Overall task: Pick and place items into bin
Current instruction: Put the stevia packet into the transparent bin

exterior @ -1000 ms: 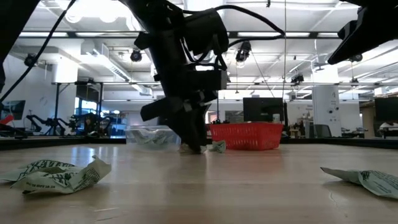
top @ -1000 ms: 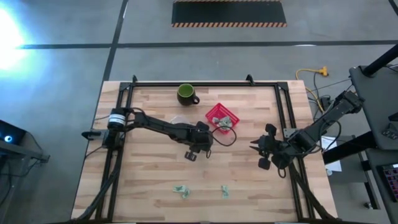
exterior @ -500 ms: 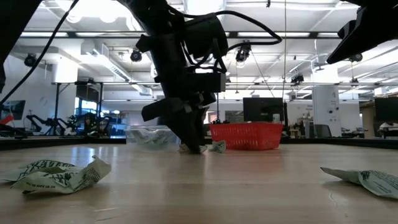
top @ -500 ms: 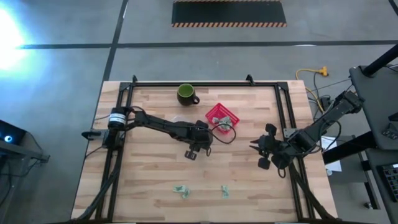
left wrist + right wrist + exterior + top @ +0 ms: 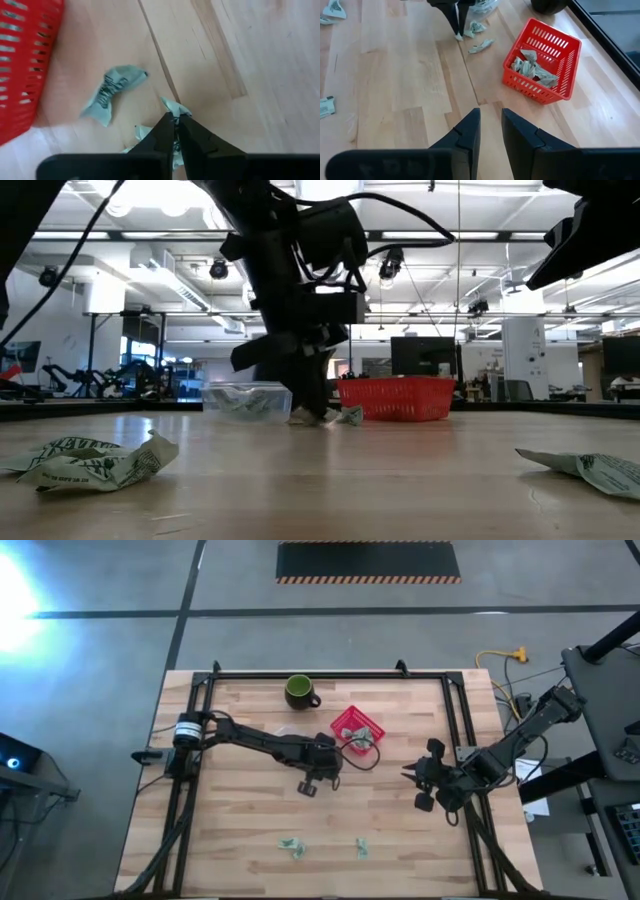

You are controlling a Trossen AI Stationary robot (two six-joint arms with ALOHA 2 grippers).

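The wooden table [image 5: 250, 810] fills the middle of the high view, with both dark arms reaching in from 9 and 3 o'clock. The left arm stretches from the 9 o'clock edge toward the centre, and the left gripper [image 5: 176, 120] is down at the tabletop just at 7 o'clock of the red basket [image 5: 352, 727], its two fingers pinched tight together on a crumpled green-and-white wrapper [image 5: 175, 107] that pokes out on both sides of the tips. The right gripper [image 5: 490, 122] hangs above the table near the 3 o'clock edge, well apart from the basket, its fingers a narrow gap apart with nothing between them. The basket sits a little toward 1 o'clock of the table's centre and already holds several wrappers [image 5: 532, 67]. A dark green mug [image 5: 298, 692] stands at 12 o'clock, near the far edge. A clear plastic tub [image 5: 240, 398] sits beside the left arm. One loose wrapper [image 5: 112, 92] lies just beside the pinched one, between it and the basket. Two more wrappers [image 5: 292, 846] [image 5: 361, 848] lie apart near the 6 o'clock edge.
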